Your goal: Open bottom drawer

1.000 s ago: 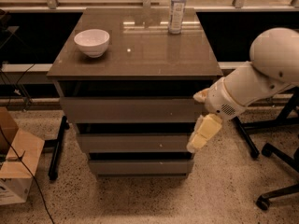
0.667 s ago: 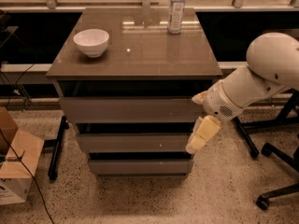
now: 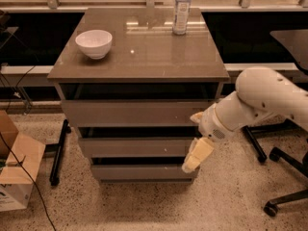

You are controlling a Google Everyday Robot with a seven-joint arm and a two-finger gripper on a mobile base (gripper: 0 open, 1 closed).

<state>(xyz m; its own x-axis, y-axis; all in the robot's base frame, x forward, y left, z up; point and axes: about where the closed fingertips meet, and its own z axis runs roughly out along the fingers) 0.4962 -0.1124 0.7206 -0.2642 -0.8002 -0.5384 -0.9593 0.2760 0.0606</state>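
The cabinet has three taupe-grey drawers. The bottom drawer [image 3: 139, 172] is the lowest, with a flat front panel and a dark gap above it; it sits flush under the middle drawer [image 3: 134, 147]. My gripper [image 3: 191, 164] points down at the right end of the bottom drawer's top edge, its cream-coloured fingers [image 3: 198, 154] overlapping the right side of the middle drawer front. My white arm [image 3: 260, 102] reaches in from the right.
A white bowl [image 3: 94, 43] and a clear water bottle [image 3: 181, 8] stand on the cabinet top [image 3: 139, 52]. A cardboard box [image 3: 14, 170] lies on the floor at left. Office chair legs [image 3: 281, 177] stand at right.
My gripper has dropped slightly and shifted a little left toward the bottom drawer's upper right corner. The drawers have not moved.
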